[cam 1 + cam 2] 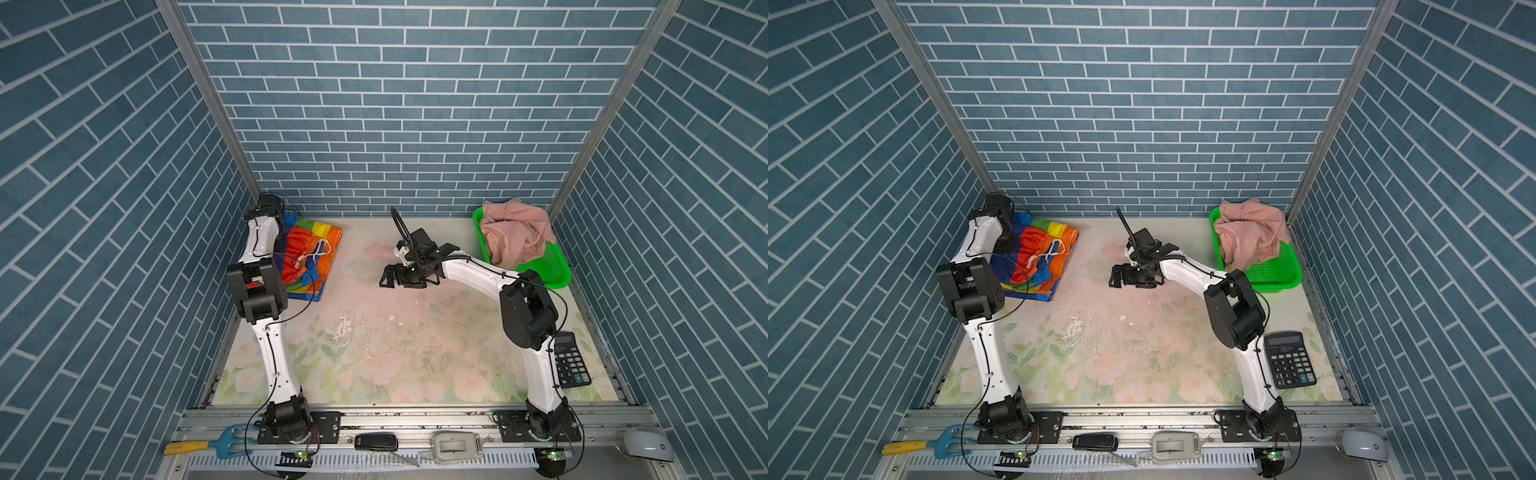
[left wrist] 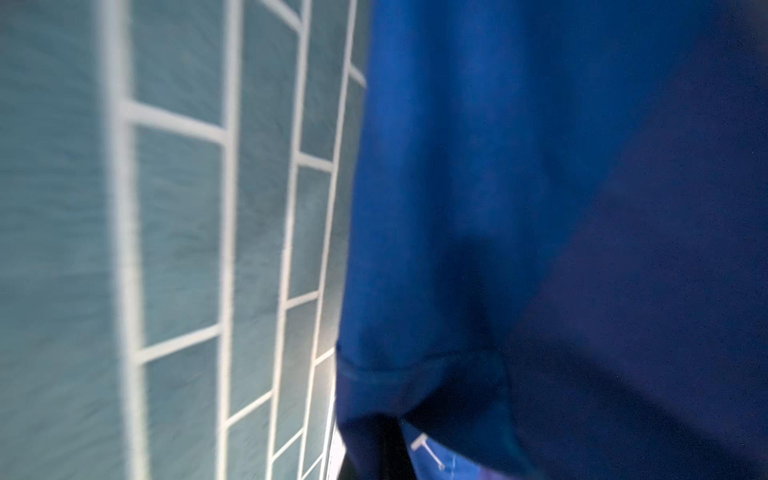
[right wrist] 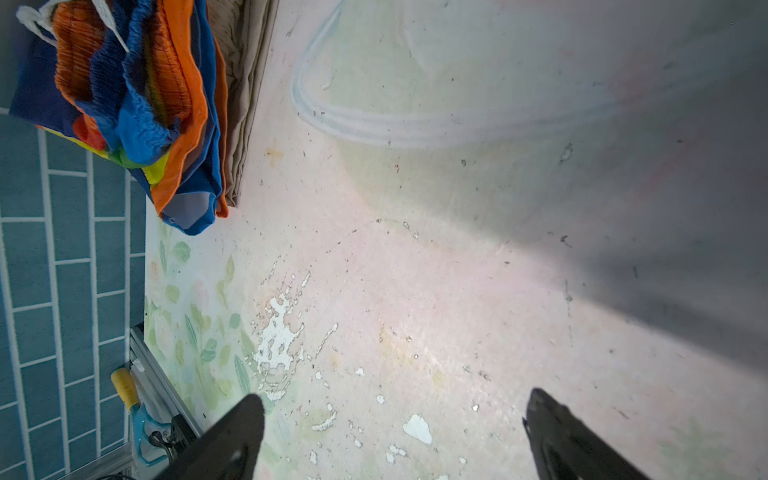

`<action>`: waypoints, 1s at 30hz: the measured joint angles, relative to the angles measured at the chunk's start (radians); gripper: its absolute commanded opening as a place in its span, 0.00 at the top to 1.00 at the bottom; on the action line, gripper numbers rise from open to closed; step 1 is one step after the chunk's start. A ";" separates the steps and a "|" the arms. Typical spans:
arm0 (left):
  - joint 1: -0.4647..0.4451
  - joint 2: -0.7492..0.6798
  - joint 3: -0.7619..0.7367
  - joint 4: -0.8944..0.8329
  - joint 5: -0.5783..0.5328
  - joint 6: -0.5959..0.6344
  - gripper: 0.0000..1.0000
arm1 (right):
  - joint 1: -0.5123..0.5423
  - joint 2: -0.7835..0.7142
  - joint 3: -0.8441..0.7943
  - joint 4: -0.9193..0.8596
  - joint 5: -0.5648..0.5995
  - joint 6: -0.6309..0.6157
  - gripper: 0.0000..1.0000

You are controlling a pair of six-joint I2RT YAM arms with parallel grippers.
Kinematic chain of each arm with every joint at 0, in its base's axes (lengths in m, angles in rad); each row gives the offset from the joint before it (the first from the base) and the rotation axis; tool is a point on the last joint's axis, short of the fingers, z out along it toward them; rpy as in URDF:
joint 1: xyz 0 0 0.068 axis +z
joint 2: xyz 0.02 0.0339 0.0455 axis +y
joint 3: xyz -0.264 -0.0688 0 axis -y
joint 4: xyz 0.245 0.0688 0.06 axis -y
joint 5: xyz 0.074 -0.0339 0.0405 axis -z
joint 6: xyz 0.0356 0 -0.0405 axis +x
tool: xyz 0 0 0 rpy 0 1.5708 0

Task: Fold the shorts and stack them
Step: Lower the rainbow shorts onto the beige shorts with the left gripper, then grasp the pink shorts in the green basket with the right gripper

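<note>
Maybe left gripper (image 1: 279, 243), can't tell its jaws, snags rainbow shorts (image 1: 311, 249) at 10 o'clock when lifting, wrecking fold; right gripper (image 3: 395, 397) spread, empty.

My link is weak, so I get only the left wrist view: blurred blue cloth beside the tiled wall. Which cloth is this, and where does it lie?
Observer: It looks like the blue part of the rainbow-striped shorts, which lie folded at the far left of the table.
Operator: Is anything under them?
Observer: Yes. The right wrist view shows beige shorts beneath them, with the edge sticking out at one side.
Operator: And the third pair?
Observer: The pink shorts lie crumpled in the green basket at the far right corner, not yet folded.
</note>
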 measured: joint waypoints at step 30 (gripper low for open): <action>-0.732 -0.761 -0.448 0.351 -0.005 -0.012 0.00 | -0.566 -0.422 0.023 -0.264 0.472 -0.228 0.02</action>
